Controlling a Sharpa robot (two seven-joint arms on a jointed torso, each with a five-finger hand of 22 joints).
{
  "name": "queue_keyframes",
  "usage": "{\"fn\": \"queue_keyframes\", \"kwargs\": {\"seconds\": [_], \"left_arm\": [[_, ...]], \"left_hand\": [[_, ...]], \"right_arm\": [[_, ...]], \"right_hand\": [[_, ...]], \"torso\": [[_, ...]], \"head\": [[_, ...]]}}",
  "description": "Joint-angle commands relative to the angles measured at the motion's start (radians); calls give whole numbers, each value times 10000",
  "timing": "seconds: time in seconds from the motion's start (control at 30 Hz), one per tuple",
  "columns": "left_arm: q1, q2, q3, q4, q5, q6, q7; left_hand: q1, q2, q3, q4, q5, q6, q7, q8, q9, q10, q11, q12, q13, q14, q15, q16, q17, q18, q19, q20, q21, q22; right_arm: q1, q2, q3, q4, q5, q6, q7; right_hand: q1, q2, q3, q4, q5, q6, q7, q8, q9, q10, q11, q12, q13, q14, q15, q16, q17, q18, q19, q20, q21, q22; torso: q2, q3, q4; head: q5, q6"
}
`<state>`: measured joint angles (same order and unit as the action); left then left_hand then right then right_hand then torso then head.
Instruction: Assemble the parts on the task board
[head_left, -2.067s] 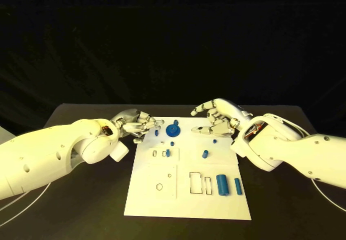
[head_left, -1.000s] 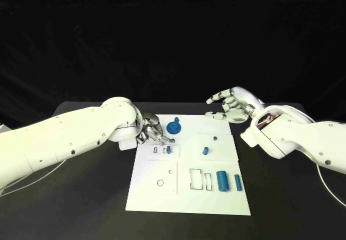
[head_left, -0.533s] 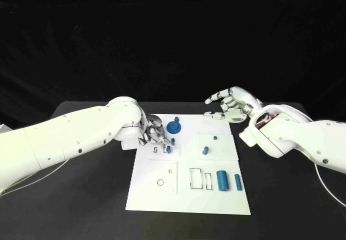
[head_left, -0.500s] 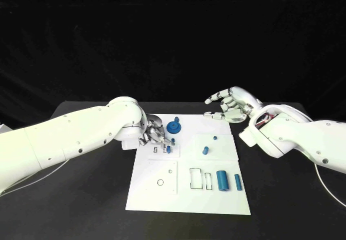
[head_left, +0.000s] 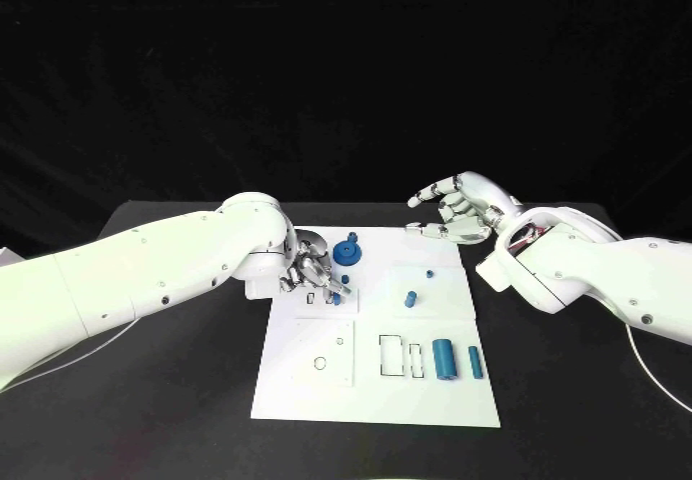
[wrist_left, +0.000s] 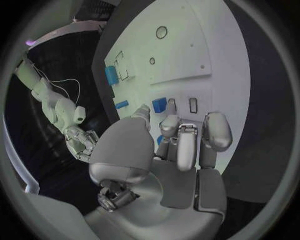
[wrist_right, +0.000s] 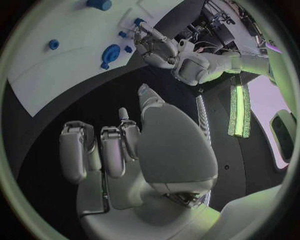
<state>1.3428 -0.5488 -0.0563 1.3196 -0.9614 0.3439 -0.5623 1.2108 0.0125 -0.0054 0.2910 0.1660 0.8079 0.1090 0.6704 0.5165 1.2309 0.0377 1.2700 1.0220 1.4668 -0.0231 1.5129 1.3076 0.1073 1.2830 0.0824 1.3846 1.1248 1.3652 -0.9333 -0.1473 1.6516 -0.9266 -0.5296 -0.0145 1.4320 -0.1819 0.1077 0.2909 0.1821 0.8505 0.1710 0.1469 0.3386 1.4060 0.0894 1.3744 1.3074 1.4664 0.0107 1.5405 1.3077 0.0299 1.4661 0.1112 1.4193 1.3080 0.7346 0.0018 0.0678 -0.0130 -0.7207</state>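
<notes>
Left hand: the left hand (head_left: 309, 272) is down over the board's far left part, fingers curled toward a small blue block (wrist_left: 159, 104) that sits right at its fingertips (wrist_left: 171, 121). I can't tell whether it is pinching the block or only touching it.
Right hand: the right hand (head_left: 456, 213) hovers off the board's far right corner, fingers loosely curled and apart, holding nothing.
Board: the white board (head_left: 433, 402) lies flat between the two arms, on the black table (head_left: 159, 400).
Done so far: a blue round knob (head_left: 348, 254) stands just beyond the left hand, and looks seated. A small peg (head_left: 430, 274) and a short blue pin (head_left: 411, 298) sit between the two hands, nearer the right one; whether they are home in their holes I can't say.
Loose parts: two blue cylinders (head_left: 444, 361) lie side by side at the board's near end, well away from both hands, next to outlined slots (head_left: 391, 360) that look unfilled.
Still to do: by my reckoning most of it. The round holes (head_left: 319, 366) on the near left stand open, the slots are bare, and the block under the left hand is not yet clearly set.
Stage: early to middle, I'd judge.
Writing: no brand, label or lettering that I can read anywhere.
</notes>
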Motion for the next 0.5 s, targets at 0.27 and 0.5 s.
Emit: {"fn": "queue_keyframes", "kwargs": {"seconds": [0.27,0.5], "left_arm": [[17,103,-19,-88,62,307,55],[14,79,-23,-107,272,114,168]], "left_hand": [[473,62,33,-1,55,-84,14,-61,109,-67,-3,-82,7,524,11,-36,1303,-128,-57,16,44,4],[1160,335,559,-7,61,-66,-53,-56,345,-247,-63,-252,-177,467,-36,-105,1192,-91,-204,-8,-22,-153]], "right_arm": [[3,65,4,-40,-9,190,-10],[2,126,3,-104,-36,270,-25]], "right_hand": [[16,51,-27,-2,5,60,10,51,6,-46,-27,-16,661,793,13,-62,1600,96,230,51,-77,1660],[19,58,-24,-4,6,59,9,52,5,-34,-28,-1,674,795,13,-59,1608,94,235,50,-68,1666]], "torso": [[-8,-7,4],[-6,-5,11]], "head": [[-18,-18],[-11,-30]]}}
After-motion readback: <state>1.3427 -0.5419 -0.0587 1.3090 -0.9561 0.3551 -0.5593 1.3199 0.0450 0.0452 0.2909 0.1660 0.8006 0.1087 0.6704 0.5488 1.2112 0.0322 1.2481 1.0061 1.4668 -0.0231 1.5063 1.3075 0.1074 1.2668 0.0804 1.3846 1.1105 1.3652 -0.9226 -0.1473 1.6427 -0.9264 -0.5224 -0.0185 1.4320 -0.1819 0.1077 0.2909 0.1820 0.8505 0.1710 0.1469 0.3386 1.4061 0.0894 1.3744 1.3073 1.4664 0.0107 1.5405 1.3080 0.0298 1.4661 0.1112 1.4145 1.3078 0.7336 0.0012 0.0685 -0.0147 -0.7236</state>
